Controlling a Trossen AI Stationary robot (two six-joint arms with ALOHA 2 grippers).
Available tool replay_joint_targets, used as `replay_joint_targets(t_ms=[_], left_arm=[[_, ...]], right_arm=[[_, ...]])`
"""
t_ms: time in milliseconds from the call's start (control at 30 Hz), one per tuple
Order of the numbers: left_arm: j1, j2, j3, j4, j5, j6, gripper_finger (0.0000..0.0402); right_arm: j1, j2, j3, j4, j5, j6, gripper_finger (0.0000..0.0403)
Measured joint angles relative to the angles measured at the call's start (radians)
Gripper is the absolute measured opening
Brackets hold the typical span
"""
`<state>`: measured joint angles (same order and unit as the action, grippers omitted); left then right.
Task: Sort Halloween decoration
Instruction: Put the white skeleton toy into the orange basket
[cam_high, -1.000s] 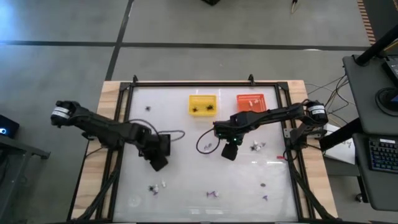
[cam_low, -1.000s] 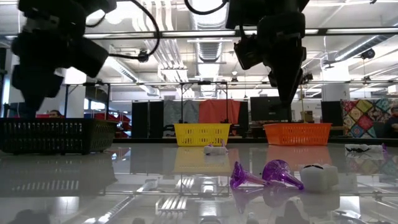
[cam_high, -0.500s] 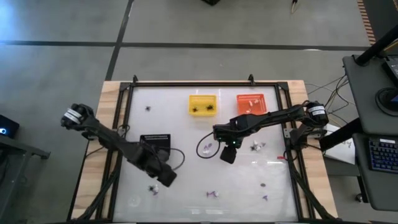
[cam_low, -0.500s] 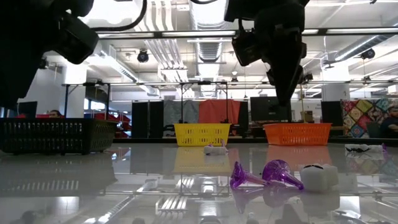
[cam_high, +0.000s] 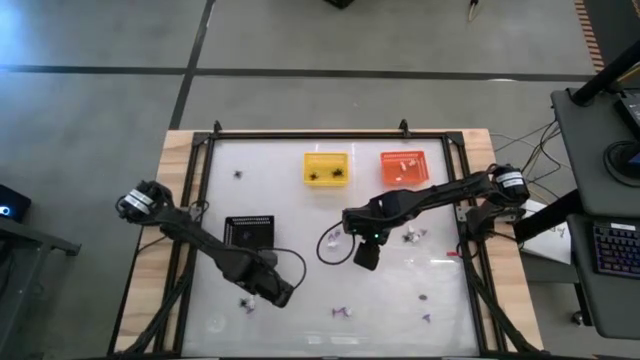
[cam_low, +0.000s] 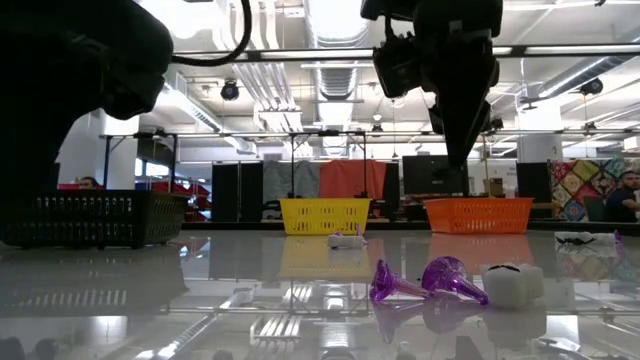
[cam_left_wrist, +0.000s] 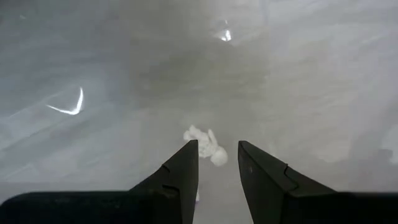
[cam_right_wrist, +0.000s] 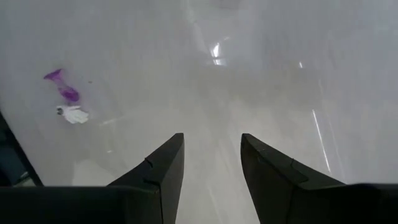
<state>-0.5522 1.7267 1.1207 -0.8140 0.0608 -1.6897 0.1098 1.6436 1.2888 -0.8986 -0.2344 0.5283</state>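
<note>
Two baskets (cam_high: 325, 167) stand side by side at the table's (cam_high: 300, 210) far edge, trinkets (cam_high: 343, 312) scattered nearer.

From above, the trinkets scattered over the table (cam_high: 300, 170) are mere specks; their shapes cannot be made out. What lies in the yellow basket (cam_high: 326, 168) reads only as dark blobs, and the orange basket (cam_high: 405, 166) holds pale bits too small to name. At table height the left arm (cam_low: 70, 90) is a black mass cut off by the frame. A small white figure (cam_left_wrist: 205, 143) sits partly hidden behind the left gripper (cam_left_wrist: 217, 163).
</note>
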Motion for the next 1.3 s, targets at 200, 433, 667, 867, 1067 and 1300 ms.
replay_joint_targets(t_ms=[200, 433, 667, 867, 1067, 1300], left_arm=[[-0.013, -0.001, -0.002, 0.002, 0.002, -0.112, 0.0095], [-0.017, 0.006, -0.023, 0.003, 0.001, -0.162, 0.0095], [-0.021, 0.006, -0.059, 0.044, 0.027, -0.239, 0.0095], [-0.021, 0.006, -0.061, 0.114, 0.01, -0.242, 0.0095], [-0.023, 0.031, -0.063, 0.107, 0.016, -0.261, 0.0095], [-0.029, 0.074, -0.063, 0.113, 0.085, -0.265, 0.0095]], right_arm=[[0.024, 0.0, 0.0, 0.037, 0.0, 0.023, 0.0148], [0.037, 0.0, 0.0, 0.045, 0.0, 0.024, 0.0148], [0.05, 0.0, 0.0, 0.045, 0.0, 0.022, 0.0148], [0.052, 0.0, 0.0, 0.044, 0.0, 0.02, 0.0148], [0.052, 0.0, 0.0, 0.044, 0.0, 0.019, 0.0148], [0.067, 0.0, 0.0, 0.043, 0.0, 0.018, 0.0148]])
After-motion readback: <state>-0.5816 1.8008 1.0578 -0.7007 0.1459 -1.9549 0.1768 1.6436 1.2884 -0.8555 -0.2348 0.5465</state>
